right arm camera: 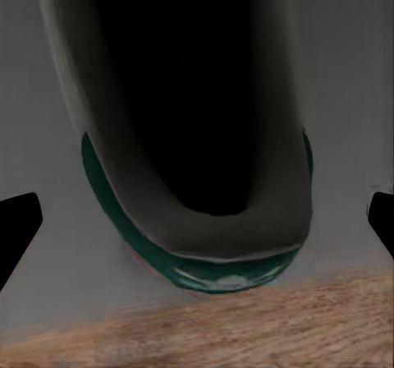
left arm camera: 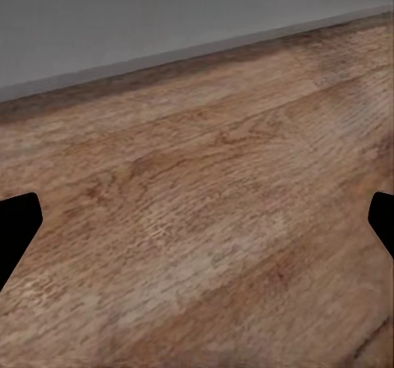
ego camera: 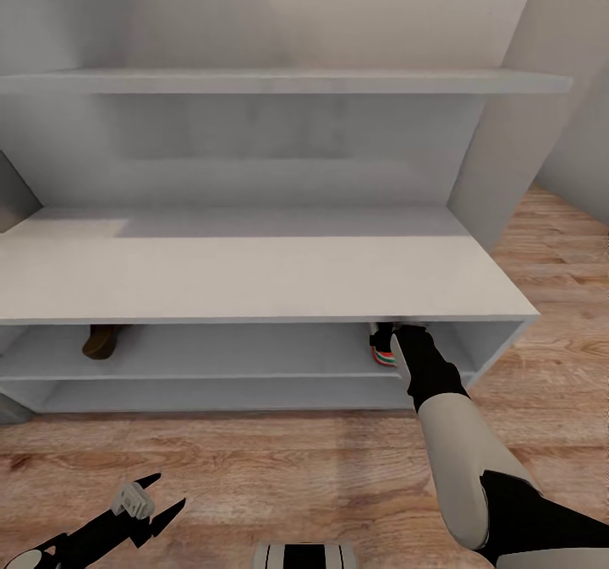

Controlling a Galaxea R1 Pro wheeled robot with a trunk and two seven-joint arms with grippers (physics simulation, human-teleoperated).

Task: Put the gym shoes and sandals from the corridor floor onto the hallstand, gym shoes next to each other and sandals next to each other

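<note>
Pale grey wall point(ego camera: 575, 112), perhaps a skirting strip point(left arm camera: 197, 52)

One gym shoe point(ego camera: 383, 347) shows at the lower right of the head view, heel outward on the hallstand point(ego camera: 254, 277). One brown sandal point(ego camera: 101, 341) sits at the lower left on the same low shelf. Two robot arms are visible along the bottom edge.

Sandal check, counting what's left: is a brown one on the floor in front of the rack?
No: the sandal sits on the hallstand's upper open shelf.
</note>
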